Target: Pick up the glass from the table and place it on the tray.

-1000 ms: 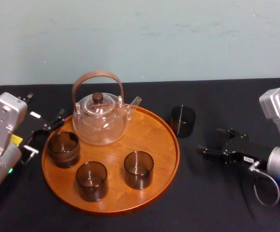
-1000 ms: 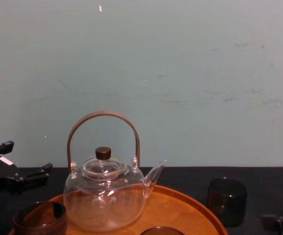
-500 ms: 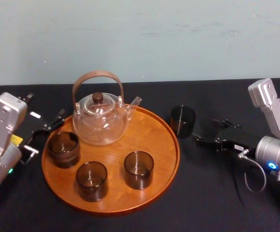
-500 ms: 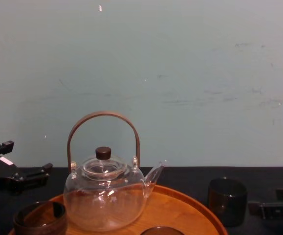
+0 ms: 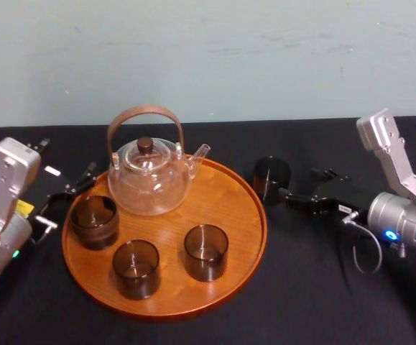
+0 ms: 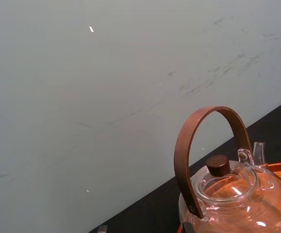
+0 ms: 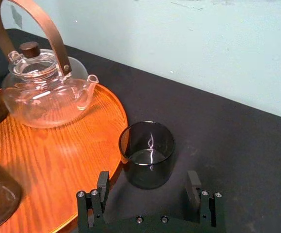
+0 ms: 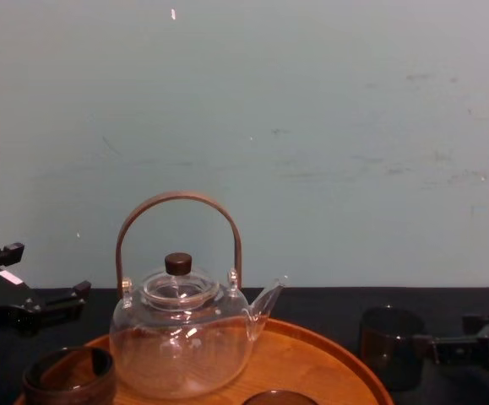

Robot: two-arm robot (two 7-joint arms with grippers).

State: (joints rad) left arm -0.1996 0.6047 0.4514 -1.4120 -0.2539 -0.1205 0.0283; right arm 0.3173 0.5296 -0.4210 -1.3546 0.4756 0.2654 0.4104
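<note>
Head view has the glass (image 5: 271,178) standing upright on the black table (image 5: 301,295), just beside the tray (image 5: 245,215) at about its two o'clock. The right gripper (image 5: 301,184) is at the glass's three o'clock, spread wide, fingertips just short of its sides, grasping nothing. The left gripper (image 5: 67,194) rests at the tray's nine o'clock, released. The teapot (image 5: 149,176) stands on the tray at eleven o'clock.
</note>
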